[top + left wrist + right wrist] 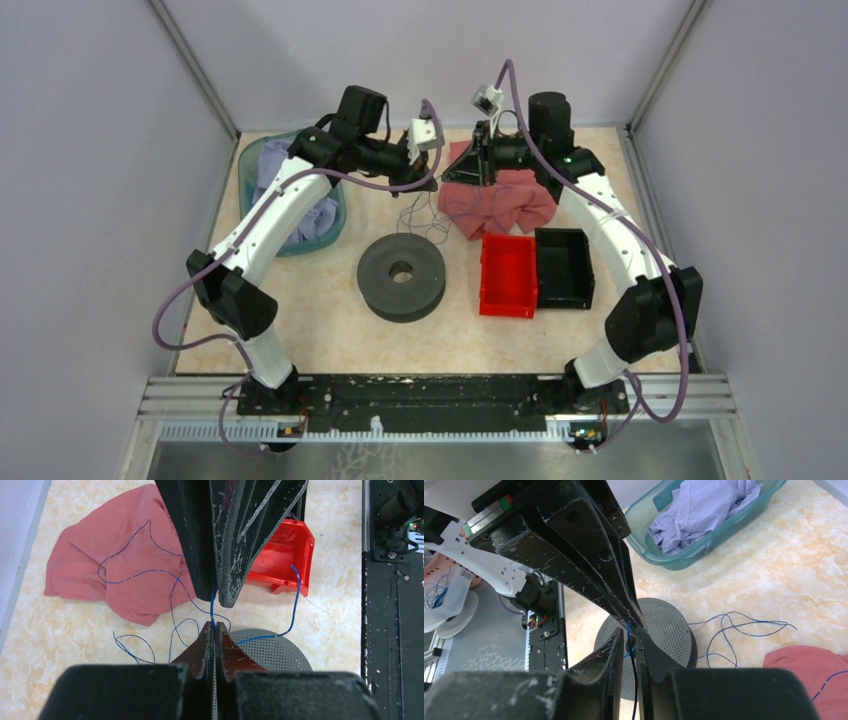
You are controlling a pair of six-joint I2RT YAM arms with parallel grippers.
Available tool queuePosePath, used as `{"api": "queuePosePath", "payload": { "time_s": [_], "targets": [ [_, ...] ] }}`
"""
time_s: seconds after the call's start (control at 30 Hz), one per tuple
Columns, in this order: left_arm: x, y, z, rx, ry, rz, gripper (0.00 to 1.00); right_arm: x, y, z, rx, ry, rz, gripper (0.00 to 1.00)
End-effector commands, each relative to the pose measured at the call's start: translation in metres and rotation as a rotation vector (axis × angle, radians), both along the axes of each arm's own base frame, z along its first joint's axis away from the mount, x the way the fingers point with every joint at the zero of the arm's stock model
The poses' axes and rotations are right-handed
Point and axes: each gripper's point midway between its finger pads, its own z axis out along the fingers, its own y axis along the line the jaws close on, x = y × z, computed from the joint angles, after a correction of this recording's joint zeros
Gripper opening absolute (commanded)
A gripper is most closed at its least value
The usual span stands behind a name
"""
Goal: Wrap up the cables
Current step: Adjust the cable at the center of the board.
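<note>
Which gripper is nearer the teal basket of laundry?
Left. The left gripper hangs just right of the teal basket; the right gripper is farther right, over the pink cloth.

No readable text, labels, brands or numbers in any view. Only markings: a small red-and-green patch on the gripper body [504,501] in the right wrist view, no characters legible on it.

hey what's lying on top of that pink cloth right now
Loops of the thin blue cable lie across the pink cloth. The right gripper blocks the cloth's back part in the top view, so anything there is hidden.
</note>
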Motion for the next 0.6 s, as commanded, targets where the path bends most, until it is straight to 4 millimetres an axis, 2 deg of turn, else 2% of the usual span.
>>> {"api": "queuePosePath", "payload": {
  "time_s": [0.0,0.1,0.23,0.4,0.5,0.57],
  "targets": [
    [-0.005,0.0,0.014,-0.022,-0.046,-0.01,0.0,-0.005,0.003,0.015,0.029,-0.064,0.035,0.11],
    [-0.004,0.0,0.013,-0.019,-0.047,-0.006,0.0,-0.005,0.003,0.016,0.035,-0.061,0.035,0.0],
    [0.004,-0.001,0.013,-0.036,-0.059,0.032,0.01,-0.004,0.002,0.025,0.048,-0.079,0.006,0.0],
    [0.009,-0.005,0.013,-0.118,-0.033,0.081,0.36,-0.005,0.002,0.048,0.085,-0.099,-0.004,0.0],
    [0.007,-0.012,0.013,-0.185,0.057,0.104,0.49,-0.006,0.001,0.058,0.114,-0.1,-0.005,0.0],
    [0.01,-0.016,0.012,-0.229,0.115,0.137,0.51,-0.008,0.001,0.062,0.124,-0.101,-0.003,0.0]
  ]
}}
